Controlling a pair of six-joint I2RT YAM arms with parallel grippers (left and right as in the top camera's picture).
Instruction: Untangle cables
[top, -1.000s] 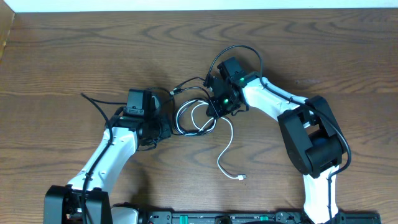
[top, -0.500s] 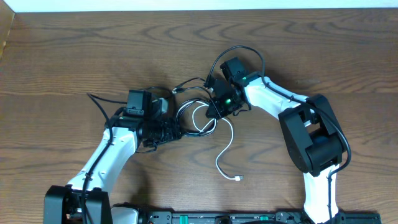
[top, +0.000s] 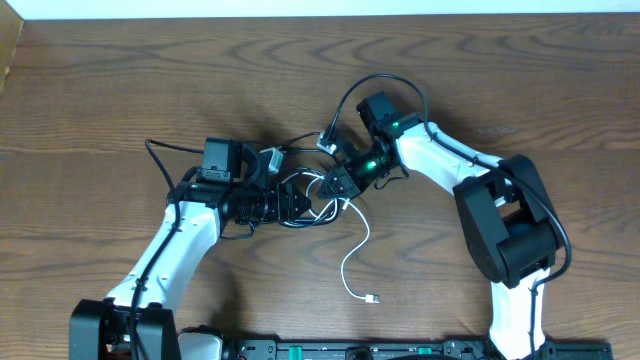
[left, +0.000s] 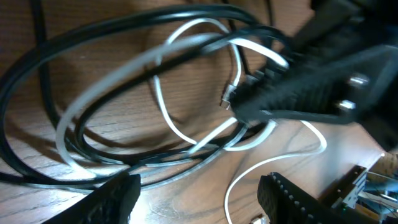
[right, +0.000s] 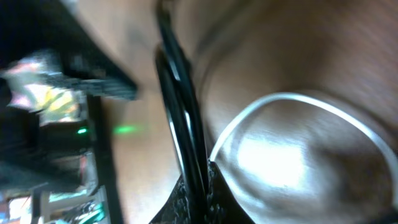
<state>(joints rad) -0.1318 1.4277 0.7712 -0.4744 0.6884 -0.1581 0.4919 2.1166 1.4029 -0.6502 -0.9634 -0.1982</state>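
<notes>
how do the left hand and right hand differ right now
The left hand is open, its fingers apart; the right hand is shut. The left hand grips nothing; the right hand pinches the black cords. Both sit close together where those cords loop with the white cord.

Blk cords (right: 180, 106), 1 wht cord (right: 277, 98), brown woodgrain table (top: 100, 80).

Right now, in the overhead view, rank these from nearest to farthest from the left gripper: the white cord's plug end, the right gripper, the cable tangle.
1. The cable tangle, directly in front of the open left gripper.
2. The right gripper, just past the tangle, up and to the right in the picture.
3. The white cord's plug end, lying loose well off to the lower right.
</notes>
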